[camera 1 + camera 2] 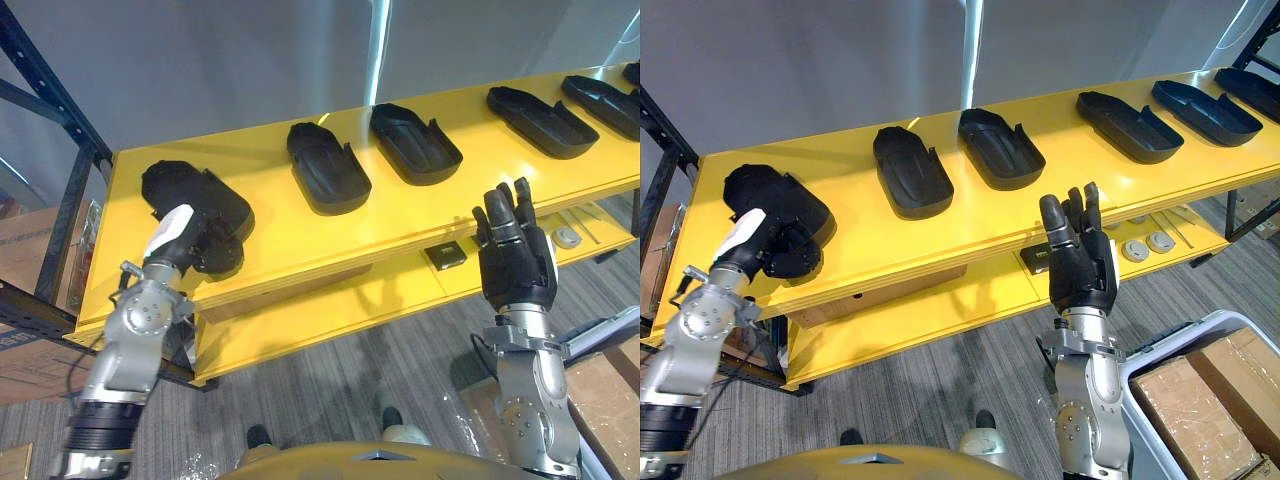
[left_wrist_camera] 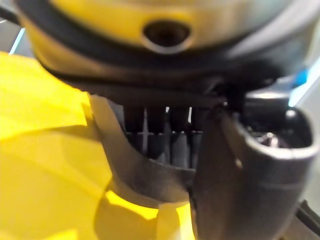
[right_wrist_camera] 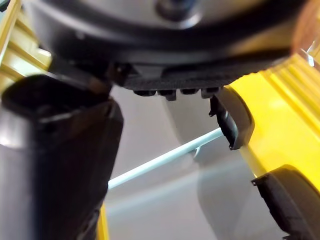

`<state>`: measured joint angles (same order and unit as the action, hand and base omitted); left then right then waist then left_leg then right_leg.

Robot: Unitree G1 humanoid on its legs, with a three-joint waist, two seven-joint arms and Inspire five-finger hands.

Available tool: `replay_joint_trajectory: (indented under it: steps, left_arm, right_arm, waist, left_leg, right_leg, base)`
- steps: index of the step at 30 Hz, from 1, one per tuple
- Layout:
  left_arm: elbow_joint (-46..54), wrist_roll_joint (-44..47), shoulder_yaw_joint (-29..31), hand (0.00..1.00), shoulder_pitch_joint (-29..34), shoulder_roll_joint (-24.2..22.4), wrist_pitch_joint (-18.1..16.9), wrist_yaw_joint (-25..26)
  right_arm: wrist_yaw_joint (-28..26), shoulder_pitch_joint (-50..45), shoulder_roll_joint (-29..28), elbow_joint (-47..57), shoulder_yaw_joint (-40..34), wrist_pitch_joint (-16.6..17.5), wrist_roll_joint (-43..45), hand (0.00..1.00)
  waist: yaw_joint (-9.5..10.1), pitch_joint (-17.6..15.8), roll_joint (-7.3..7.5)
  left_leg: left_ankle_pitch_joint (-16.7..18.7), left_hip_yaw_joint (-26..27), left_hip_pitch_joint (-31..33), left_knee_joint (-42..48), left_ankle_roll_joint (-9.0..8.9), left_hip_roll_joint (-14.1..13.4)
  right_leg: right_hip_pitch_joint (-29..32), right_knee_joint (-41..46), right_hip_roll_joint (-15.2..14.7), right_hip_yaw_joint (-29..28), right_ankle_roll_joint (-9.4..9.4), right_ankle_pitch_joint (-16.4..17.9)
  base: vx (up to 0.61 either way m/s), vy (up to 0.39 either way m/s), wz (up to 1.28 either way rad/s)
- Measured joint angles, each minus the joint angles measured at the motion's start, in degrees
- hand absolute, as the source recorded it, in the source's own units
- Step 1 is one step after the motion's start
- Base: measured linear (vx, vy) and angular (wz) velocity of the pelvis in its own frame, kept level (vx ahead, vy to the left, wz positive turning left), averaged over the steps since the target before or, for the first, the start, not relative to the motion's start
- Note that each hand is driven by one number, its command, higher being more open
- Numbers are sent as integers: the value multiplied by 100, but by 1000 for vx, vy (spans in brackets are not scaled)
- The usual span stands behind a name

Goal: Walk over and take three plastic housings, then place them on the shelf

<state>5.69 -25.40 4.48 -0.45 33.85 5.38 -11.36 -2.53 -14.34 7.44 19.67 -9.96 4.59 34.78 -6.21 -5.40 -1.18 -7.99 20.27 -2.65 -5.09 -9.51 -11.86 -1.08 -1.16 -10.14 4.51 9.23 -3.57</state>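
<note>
The leftmost housing (image 1: 185, 190) is clasped by the left hand (image 1: 195, 250) near the front edge of the shelf (image 1: 280, 222). The right hand (image 1: 515, 260) is held open and empty. The housing could be dragged over that edge if the fingers catch on release.

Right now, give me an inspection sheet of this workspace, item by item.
Surface: yellow shelf, two tiers.
Job's things: six black plastic housings in a row on the upper tier; leftmost housing under the left hand.
Clutter: small dark box and round discs on the lower tier.
Hands: left hand curled on leftmost housing; right hand open, raised before the shelf edge.
Cables: thin black ones by both arms' wrists.
Surroundings: grey wall, carpet floor, cardboard boxes in a bin at right.
</note>
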Motion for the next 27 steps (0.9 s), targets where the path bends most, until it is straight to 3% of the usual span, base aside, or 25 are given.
replay_joint_trajectory:
  steps: [3, 6, 14, 20, 27]
  left_arm:
    - [-223, 5, 130, 0, -13, 673, -705, -152]
    - [-458, -4, 311, 0, -18, 1028, -1144, -361]
    - [-1062, -264, 284, 0, -183, 1240, -2220, -922]
    - [-1499, -473, 32, 0, -366, 1620, -2903, -877]
    - [-1810, -477, -123, 0, -366, 1624, -3283, -875]
  right_arm:
    - [-116, 1, 179, -89, -13, 0, 178, 100]
    - [-183, -7, 187, -116, -33, 1, 209, 100]
    - [-228, -60, 195, -149, -65, 1, 253, 100]
    - [-324, -98, 397, -226, -62, 1, 272, 100]
    - [-370, -125, 437, -420, -77, 2, 280, 100]
  waist:
    - [7, -39, -65]
    - [26, -70, -152]
    - [148, -46, -221]
    - [138, -6, -267]
    - [125, 132, -443]
  left_leg:
    - [0, 36, -21, -2, 0, -2]
    - [1, 64, -57, -4, -1, -9]
    - [1, 76, -70, -3, -3, -33]
    - [-2, 80, -66, -2, 0, -32]
    - [-4, 89, -66, -3, 2, -40]
  right_leg:
    - [-12, 4, 0, -6, -1, 1]
    - [-18, 1, 2, -21, -7, 9]
    - [-14, -1, 22, -20, -20, 18]
    - [-34, 10, 21, -21, -10, 8]
    - [-31, 6, 27, -24, -9, 8]
  base:
    - [0, 0, 0]
    - [0, 0, -4]
    - [0, 0, 0]
    - [0, 0, 0]
    - [0, 0, 0]
